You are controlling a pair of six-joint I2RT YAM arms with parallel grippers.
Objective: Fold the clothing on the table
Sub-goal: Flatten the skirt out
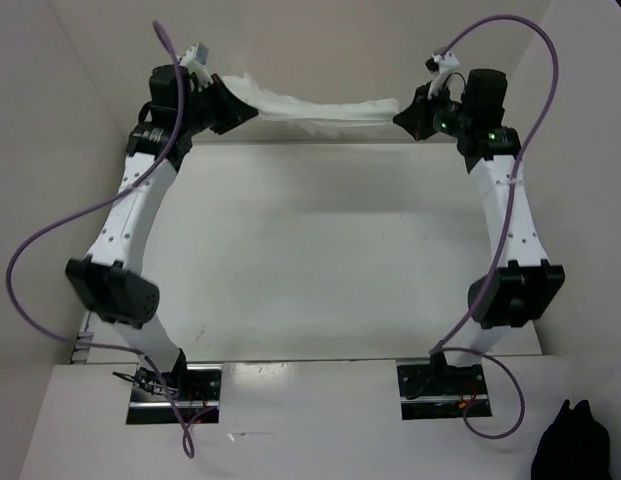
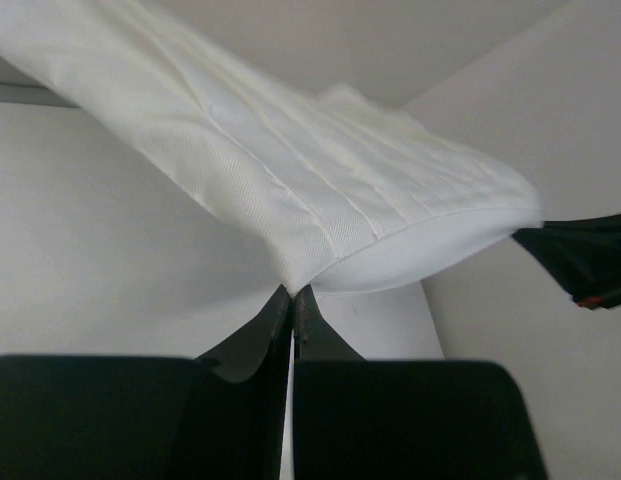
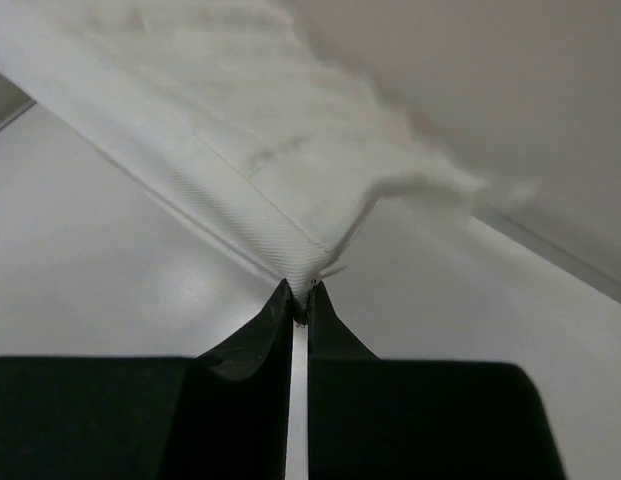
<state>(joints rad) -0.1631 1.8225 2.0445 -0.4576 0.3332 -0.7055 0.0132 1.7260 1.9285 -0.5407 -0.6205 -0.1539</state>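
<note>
Left wrist: claw tight on clothing

The small white garment of thin wrinkled fabric hangs stretched into a horizontal band over the far edge of the large matte white table.

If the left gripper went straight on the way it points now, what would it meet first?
The clothing, which the left gripper is shut on at its tips. Beyond the fabric probably the white wall, though depth is unclear.
</note>
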